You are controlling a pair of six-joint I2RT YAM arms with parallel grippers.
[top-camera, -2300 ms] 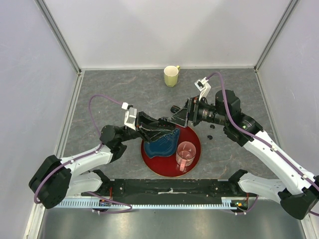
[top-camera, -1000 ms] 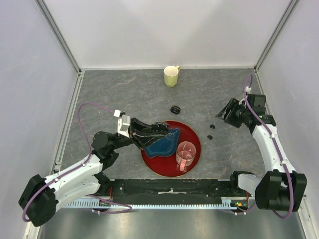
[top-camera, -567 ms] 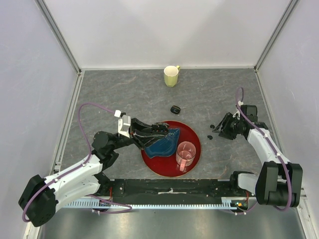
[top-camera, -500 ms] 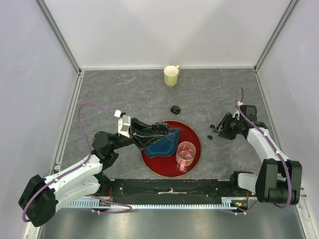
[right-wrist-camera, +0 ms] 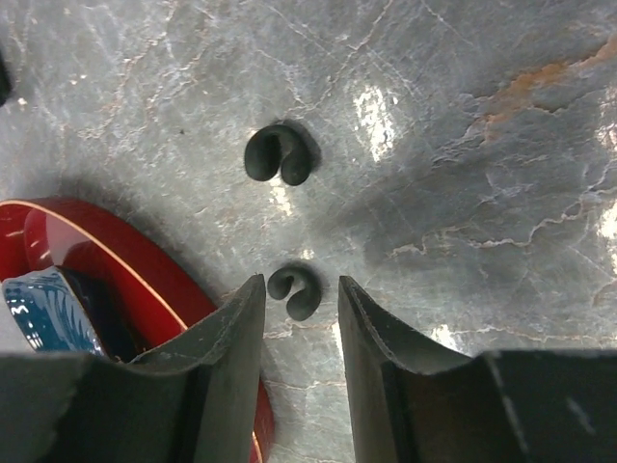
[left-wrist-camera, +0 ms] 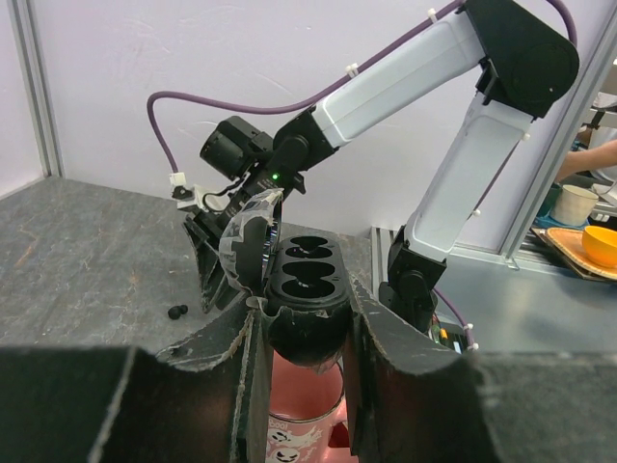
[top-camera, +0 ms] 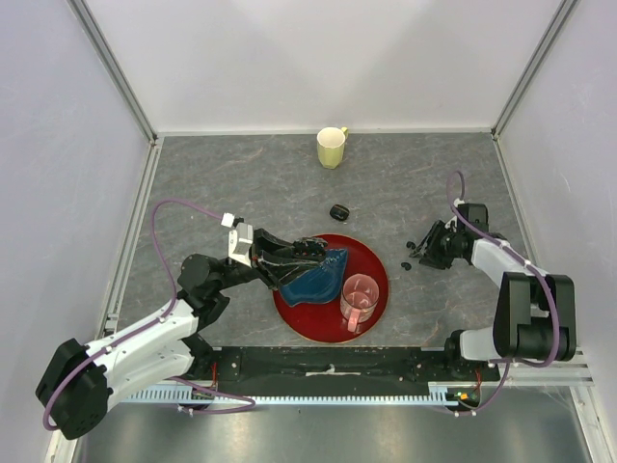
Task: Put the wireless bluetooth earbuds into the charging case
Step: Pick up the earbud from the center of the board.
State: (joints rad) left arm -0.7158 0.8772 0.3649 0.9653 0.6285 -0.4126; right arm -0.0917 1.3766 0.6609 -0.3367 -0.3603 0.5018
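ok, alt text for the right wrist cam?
The right gripper is open, its fingers framing a tiny black earbud that lies on the grey table, with a gap on each side. A second earbud lies just beyond, and a red plate shows at lower left.

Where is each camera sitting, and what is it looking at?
Top external: high above, behind the bases, looking down on the table; left arm and right arm show whole.
Left wrist: on the left arm, facing across the table toward the right arm; left gripper clamps the open charging case.
Right wrist: on the right arm, looking straight down; right gripper straddles one earbud.
Shared: top and right wrist views both show the red plate.
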